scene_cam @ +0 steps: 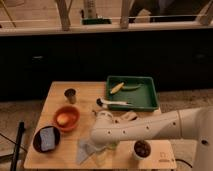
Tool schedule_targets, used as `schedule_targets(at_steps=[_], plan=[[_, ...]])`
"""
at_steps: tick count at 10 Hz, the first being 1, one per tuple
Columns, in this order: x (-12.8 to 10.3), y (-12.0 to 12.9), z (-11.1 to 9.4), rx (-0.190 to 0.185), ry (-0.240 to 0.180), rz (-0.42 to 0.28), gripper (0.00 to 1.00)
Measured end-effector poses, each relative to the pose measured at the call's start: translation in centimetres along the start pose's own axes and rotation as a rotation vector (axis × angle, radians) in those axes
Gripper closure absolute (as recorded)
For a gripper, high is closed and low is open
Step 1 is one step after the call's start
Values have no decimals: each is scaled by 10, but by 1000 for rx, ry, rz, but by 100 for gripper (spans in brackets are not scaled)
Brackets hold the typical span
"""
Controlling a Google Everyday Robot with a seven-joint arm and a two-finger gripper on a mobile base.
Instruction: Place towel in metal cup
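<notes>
Camera view, end effector [103,148] over pale towel [83,150]

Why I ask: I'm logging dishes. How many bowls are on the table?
2: orange bowl at left, dark bowl at front-left corner. The gripper is at the towel's right edge; the arm may hide more.

Warm, dim light falls on the wooden tabletop [85,97], and the cabinets [60,62] behind are dark. The white arm [150,127] shows brightest. The gripper [101,149], low near the tabletop's front edge, is duller.
</notes>
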Motion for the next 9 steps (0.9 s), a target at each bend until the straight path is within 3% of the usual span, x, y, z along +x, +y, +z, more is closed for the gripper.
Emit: schedule_targets(at_steps=[4, 5, 9], plan=[[-13, -22, 9, 9, -27, -62, 20], [-16, -27, 11, 10, -35, -75, 25], [-18, -36, 14, 10, -56, -98, 64]])
